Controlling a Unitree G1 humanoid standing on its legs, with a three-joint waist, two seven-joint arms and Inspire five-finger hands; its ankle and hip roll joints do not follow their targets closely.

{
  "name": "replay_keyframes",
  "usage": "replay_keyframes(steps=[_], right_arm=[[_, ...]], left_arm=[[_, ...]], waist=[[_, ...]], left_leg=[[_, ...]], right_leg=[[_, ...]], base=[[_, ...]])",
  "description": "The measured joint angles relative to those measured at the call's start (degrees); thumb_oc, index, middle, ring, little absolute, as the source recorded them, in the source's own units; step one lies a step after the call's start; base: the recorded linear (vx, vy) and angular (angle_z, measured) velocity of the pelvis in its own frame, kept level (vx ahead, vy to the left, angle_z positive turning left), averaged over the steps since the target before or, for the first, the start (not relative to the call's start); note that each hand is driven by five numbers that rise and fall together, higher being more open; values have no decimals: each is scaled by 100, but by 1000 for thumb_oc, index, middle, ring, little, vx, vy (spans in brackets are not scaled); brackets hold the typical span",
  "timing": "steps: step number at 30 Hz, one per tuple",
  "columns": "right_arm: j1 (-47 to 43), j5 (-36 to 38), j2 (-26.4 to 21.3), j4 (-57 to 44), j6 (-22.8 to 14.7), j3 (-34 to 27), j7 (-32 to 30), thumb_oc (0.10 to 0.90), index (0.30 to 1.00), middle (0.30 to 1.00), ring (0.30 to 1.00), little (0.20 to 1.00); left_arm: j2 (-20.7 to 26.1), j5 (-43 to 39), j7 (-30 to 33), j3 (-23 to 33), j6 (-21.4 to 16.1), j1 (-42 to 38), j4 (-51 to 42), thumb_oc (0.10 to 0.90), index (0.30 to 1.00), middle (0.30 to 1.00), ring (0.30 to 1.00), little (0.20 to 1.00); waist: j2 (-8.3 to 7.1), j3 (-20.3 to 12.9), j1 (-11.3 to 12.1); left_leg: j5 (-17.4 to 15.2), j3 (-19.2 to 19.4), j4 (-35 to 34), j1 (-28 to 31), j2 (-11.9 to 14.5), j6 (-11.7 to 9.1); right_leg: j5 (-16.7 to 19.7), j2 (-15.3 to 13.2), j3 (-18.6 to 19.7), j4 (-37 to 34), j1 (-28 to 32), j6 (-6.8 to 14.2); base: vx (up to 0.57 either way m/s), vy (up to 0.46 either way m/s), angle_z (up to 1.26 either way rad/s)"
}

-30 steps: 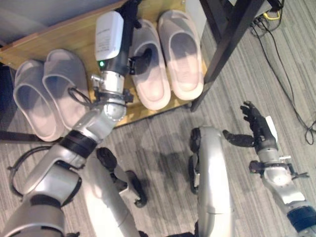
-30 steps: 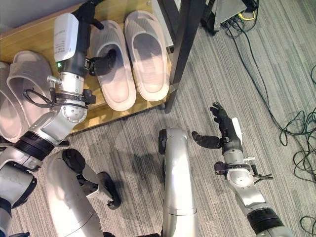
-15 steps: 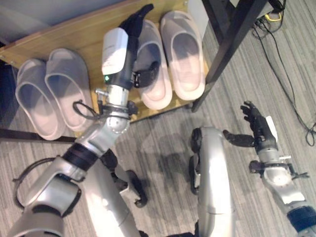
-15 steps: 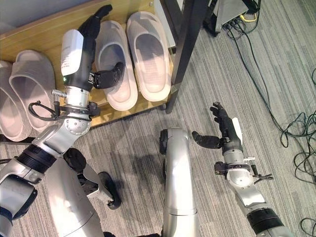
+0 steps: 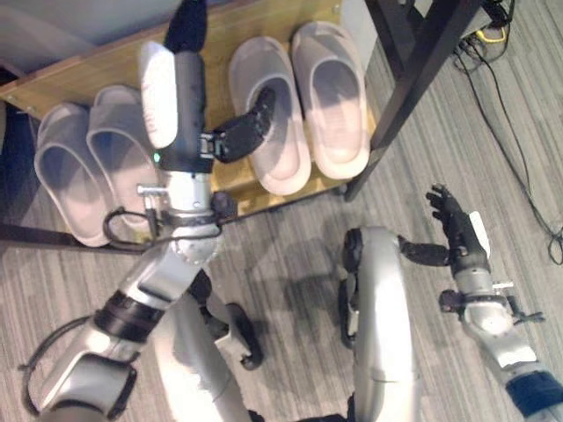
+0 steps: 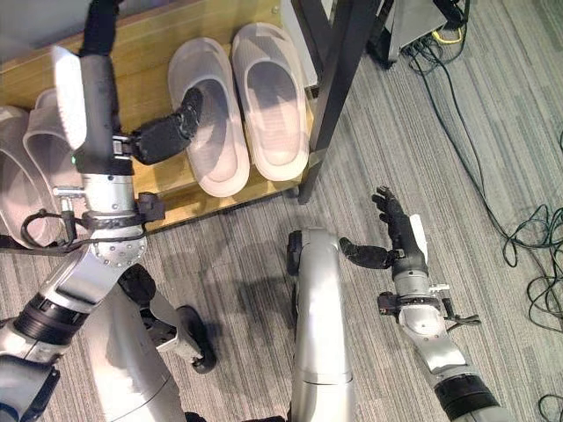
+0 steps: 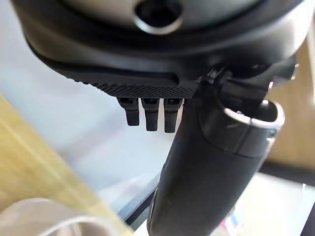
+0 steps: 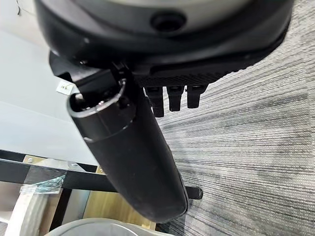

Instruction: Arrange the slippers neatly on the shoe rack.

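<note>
Four slippers (image 5: 268,119) are seen paired on the wooden shoe rack (image 5: 114,61). Left hand (image 5: 189,79) is held open above them, right hand (image 6: 396,242) open over carpet. Slippers judged light, soft foam w/ flexible strap; best taken by strap arch or sidewall.

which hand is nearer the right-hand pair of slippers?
Left. The left hand hovers over the shoe rack beside that slipper pair; the right hand is over the carpet, well apart.

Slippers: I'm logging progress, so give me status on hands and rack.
Left hand open above the shoe rack, holding nothing. Right hand open over carpet. Two slipper pairs side by side on the rack. Nothing blocking.
</note>
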Motion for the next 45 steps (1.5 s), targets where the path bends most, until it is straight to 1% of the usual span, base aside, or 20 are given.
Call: replay_keyframes(steps=[3, 7, 11, 12, 13, 14, 15, 16, 18, 21, 26, 27, 32, 34, 35, 36, 38, 41, 43, 45], right_arm=[[44, -2, 103, 0, 8, -56, -72, 800, 900, 900, 900, 900], [118, -9, 269, 0, 20, -171, -115, 800, 900, 900, 900, 900], [124, -168, 430, 20, 93, -193, -163, 800, 900, 900, 900, 900], [118, -232, 477, 23, 92, -228, -170, 800, 900, 900, 900, 900], [-34, -239, 528, 209, 93, -255, -178, 800, 900, 900, 900, 900], [-209, -234, 586, 404, 140, -251, -178, 800, 900, 900, 900, 900], [-326, -236, 645, 528, 162, -260, -184, 800, 900, 900, 900, 900], [-407, -263, 655, 547, 162, -278, -192, 800, 900, 900, 900, 900], [-581, -451, 672, 685, 254, -333, -262, 800, 900, 900, 900, 900], [-724, -451, 729, 825, 250, -386, -268, 800, 900, 900, 900, 900], [-1011, -591, 827, 1026, 145, -366, -196, 800, 900, 900, 900, 900], [-1191, -642, 898, 1255, 142, -287, -150, 800, 900, 900, 900, 900], [-1227, -673, 1142, 1672, 158, -130, -21, 800, 900, 900, 900, 900], [-1148, -671, 1429, 2122, 224, -42, 71, 800, 900, 900, 900, 900], [-1051, -671, 1476, 2156, 225, -19, 117, 800, 900, 900, 900, 900], [-858, -671, 1552, 2182, 225, 40, 185, 800, 900, 900, 900, 900], [-479, -672, 1652, 2212, 236, 139, 255, 800, 900, 900, 900, 900], [-171, -671, 1738, 2249, 327, 171, 417, 800, 900, 900, 900, 900], [8, -670, 1827, 2245, 362, 215, 540, 800, 900, 900, 900, 900], [279, -671, 1880, 2146, 378, 394, 722, 800, 900, 900, 900, 900]], left_arm=[[-112, -275, -41, 113, -171, 308, -264, 800, 900, 900, 900, 900], [-360, -862, -378, 255, -370, 708, -467, 800, 900, 900, 900, 900], [-504, -1349, -742, 333, -400, 1051, -506, 800, 900, 900, 900, 900], [-542, -1352, -830, 336, -401, 1083, -510, 800, 900, 900, 900, 900], [-596, -1348, -966, 338, -406, 1059, -432, 800, 900, 900, 900, 900], [-611, -1372, -1050, 339, -397, 1051, -379, 800, 900, 900, 900, 900], [-620, -1475, -1188, 340, -398, 1037, -355, 800, 900, 900, 900, 900], [-622, -1535, -1249, 340, -399, 1022, -349, 800, 900, 900, 900, 900], [-617, -1572, -1447, 373, -395, 1004, -315, 800, 900, 900, 900, 900], [-640, -1763, -1707, 353, -393, 1009, -241, 800, 900, 900, 900, 900], [-678, -1793, -2077, 272, -461, 1223, 51, 800, 900, 900, 900, 900], [-686, -1794, -2159, 230, -480, 1248, 292, 800, 900, 900, 900, 900], [-907, -1779, -2408, -158, -479, 1403, 1264, 800, 900, 900, 900, 900], [-1114, -1711, -2558, -345, -433, 1481, 2181, 800, 900, 900, 900, 900], [-1139, -1698, -2578, -382, -434, 1563, 2344, 800, 900, 900, 900, 900], [-1224, -1635, -2634, -385, -427, 1713, 2608, 800, 900, 900, 900, 900], [-1332, -1514, -2688, -383, -388, 2085, 2920, 800, 900, 900, 900, 900], [-1393, -1491, -2797, -377, -372, 2313, 3388, 800, 900, 900, 900, 900], [-1508, -1480, -2879, -288, -282, 2490, 3743, 800, 900, 900, 900, 900], [-1540, -1293, -2900, -271, -260, 2842, 3944, 800, 900, 900, 900, 900]], waist=[[26, -14, 38], [46, -24, 108], [51, -27, 182], [57, -30, 228], [71, -37, 288], [78, -39, 307], [80, -38, 367], [83, -38, 400], [128, -41, 496], [185, -39, 602], [265, -92, 769], [284, -116, 767], [280, -227, 747], [267, -292, 745], [267, -363, 737], [253, -494, 734], [193, -846, 732], [142, -934, 724], [124, -967, 732], [105, -1234, 734]], left_leg=[[-1, 9, -1, 1, -10, -1], [-4, 33, -37, -1, -62, 0], [33, 175, -313, 29, -70, 34], [120, 224, -505, 34, -74, 11], [191, 280, -802, 39, -76, 71], [370, 312, -1128, 34, -66, -22], [610, 334, -1649, 41, -85, -33], [705, 344, -1872, 52, -92, 5], [1098, 361, -2794, 173, -182, -41], [1463, 381, -3739, 531, -282, -30], [2122, 457, -5307, 1429, -499, -77], [2304, 462, -5700, 1641, -548, -63], [2889, 564, -7030, 2459, -665, -43], [3315, 673, -8055, 3274, -680, -42], [3403, 687, -8323, 3446, -685, -47], [3600, 719, -8797, 3792, -694, -56], [3817, 759, -9384, 4209, -713, -72], [4057, 791, -10119, 4966, -742, -50], [4249, 851, -10797, 5754, -773, -139], [4609, 984, -11573, 6546, -783, -167]], right_leg=[[-13, -8, 13, 10, -1, -12], [-45, -46, 31, 4, 9, -21], [-28, -102, 67, -217, -12, -37], [33, -104, 33, -407, -10, -33], [106, -119, -48, -713, 6, -96], [271, -142, -136, -1043, 24, -55], [494, -155, -338, -1605, 106, -134], [581, -163, -419, -1829, 151, -199], [884, -259, -726, -2757, 424, -276], [1138, -403, -1079, -3694, 934, -404], [1601, -478, -1412, -5156, 1945, -414], [1768, -449, -1498, -5549, 2193, -394], [2332, -360, -1686, -6863, 3033, -336], [2812, -238, -1813, -7924, 3849, -285], [2906, -200, -1858, -8188, 4034, -259], [3120, -131, -1932, -8723, 4397, -222], [3351, -36, -1979, -9328, 4820, -170], [3587, 73, -2083, -10095, 5616, -94], [3764, 165, -2131, -10779, 6379, -31], [4123, 300, -2175, -11598, 7150, 30]], base=[[0, 0, 0], [1, -11, 4], [-105, 8, 5], [-274, 76, -5], [-247, 65, -11], [-196, 37, -17], [-157, 28, -14], [-207, 43, -7], [-181, 41, 6], [-209, -25, 16], [-210, -55, 18], [-106, -25, 9], [-100, -38, 4], [-113, -31, -8], [-63, -31, -9], [34, -23, -6], [95, -39, -4], [182, -21, 3], [229, 3, -1], [237, 48, -11]])
